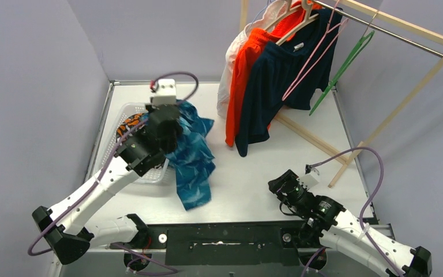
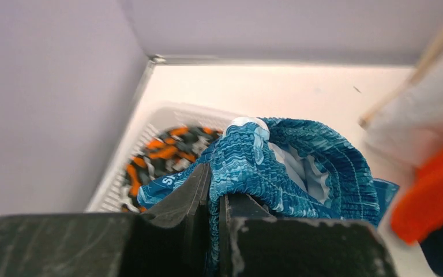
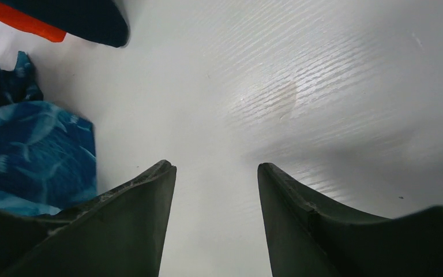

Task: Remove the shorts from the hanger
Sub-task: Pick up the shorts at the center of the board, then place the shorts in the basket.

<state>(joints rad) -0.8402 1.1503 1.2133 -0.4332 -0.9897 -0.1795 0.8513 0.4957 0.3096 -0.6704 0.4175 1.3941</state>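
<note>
left claw (image 2: 214, 187) tight on teal shorts (image 2: 300, 156) by basket (image 2: 167, 115) with camouflage shorts (image 2: 161, 156); right claw (image 3: 214, 167) half-open, empty

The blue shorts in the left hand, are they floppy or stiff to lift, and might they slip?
Probably floppy: the blue shorts drape from the left hand down onto the table. Likely light: a small pinch on the waistband carries them. Slipping seems unlikely; the ribbed elastic is bunched in the grip.

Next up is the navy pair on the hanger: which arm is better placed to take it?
Right. The right gripper is open and empty above the table, with the navy shorts ahead of it. The left gripper is shut on the teal-blue shorts by the basket, so likely busy first.
</note>
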